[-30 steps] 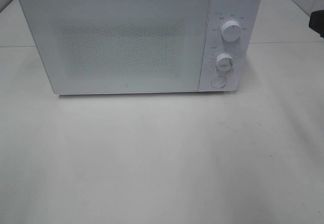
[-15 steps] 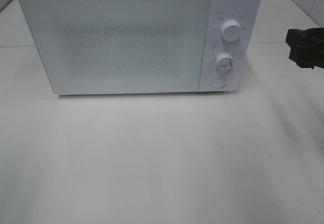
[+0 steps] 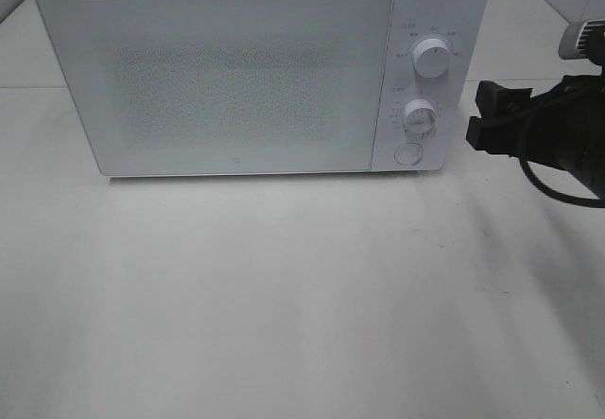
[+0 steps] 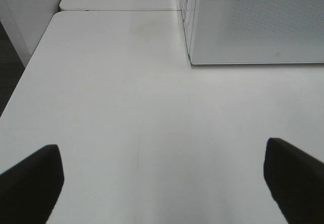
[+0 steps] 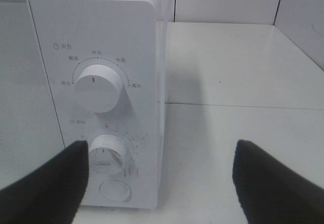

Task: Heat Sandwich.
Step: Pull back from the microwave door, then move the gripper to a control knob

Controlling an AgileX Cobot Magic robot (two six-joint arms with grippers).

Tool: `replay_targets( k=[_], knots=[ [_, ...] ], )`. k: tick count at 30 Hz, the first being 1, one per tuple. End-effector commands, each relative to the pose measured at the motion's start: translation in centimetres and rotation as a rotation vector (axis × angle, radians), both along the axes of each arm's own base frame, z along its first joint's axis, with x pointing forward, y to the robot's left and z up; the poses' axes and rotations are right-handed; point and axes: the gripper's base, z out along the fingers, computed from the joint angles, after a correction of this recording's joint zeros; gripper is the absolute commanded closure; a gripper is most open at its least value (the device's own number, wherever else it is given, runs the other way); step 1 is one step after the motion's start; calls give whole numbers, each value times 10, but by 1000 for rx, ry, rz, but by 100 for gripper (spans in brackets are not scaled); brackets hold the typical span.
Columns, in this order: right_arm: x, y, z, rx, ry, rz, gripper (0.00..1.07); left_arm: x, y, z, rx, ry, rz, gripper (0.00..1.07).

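Obs: the white microwave (image 3: 236,69) sits at the back of the pale counter (image 3: 284,296) with its door (image 3: 217,78) closed; the speckled door window shows me nothing of the inside. I cannot tell where the sandwich is: none of my three views shows it. The right end effector (image 3: 480,114) comes in from the right edge of the high view, fingers spread with nothing between them, just beside the microwave's right side and roughly level with the lower dial (image 5: 108,154). Its wrist camera looks straight at the control panel: upper dial (image 5: 97,87) with its red mark pointing up, lower dial beneath it, round button (image 5: 115,189) at the bottom. One dark finger (image 5: 50,183) overlaps the panel next to the lower dial; whether it touches I cannot tell. The left end effector (image 4: 162,183) shows only in its own wrist view, spread wide and empty over bare counter, the microwave's front corner well ahead of it
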Motion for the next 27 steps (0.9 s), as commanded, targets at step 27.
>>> replay_targets(
  k=[27],
  knots=[
    [-9,41,-38,-28,60,-104,31,-4,0,-1,-3,-27,2,5]
  ],
)
